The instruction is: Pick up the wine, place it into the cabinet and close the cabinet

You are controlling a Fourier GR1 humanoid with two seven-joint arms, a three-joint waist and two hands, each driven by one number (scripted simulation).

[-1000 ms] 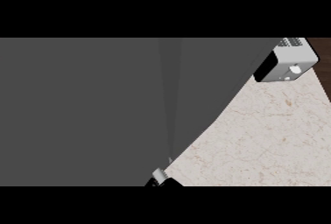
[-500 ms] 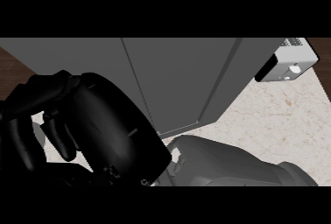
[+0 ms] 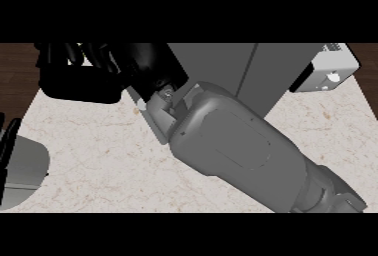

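Well, I cannot find the wine bottle anywhere in the head view, neither on the counter nor visibly in a hand, so I cannot say where it is. The cabinet (image 3: 221, 67) is the task item I can see. It fills the 12 o'clock part of the view as a plain grey front, with one vertical seam running down it to the right of centre. From this angle I cannot tell whether its door is open or closed.

My right hand (image 3: 100, 70) is up at about 10 o'clock, a black mass lying against the cabinet's left edge and reaching out over the dark wood beyond the counter. Whether it is open or closed round anything, I cannot tell, since it reads as one dark shape. Its grey forearm (image 3: 236, 150) enters from 5 o'clock and runs diagonally across the middle of the view to the wrist at the cabinet's lower left corner, hiding much of the counter.

My left hand (image 3: 9, 140) shows only as a sliver at 9 o'clock. What shows of its fingers is straight, points toward 12 o'clock and holds nothing, with a separate grey, rounded object just to the right of it.

The pale speckled counter (image 3: 96, 165) lies beneath both arms. A white box-like appliance (image 3: 328, 70) sits at 2 o'clock, just beside the cabinet's right side.
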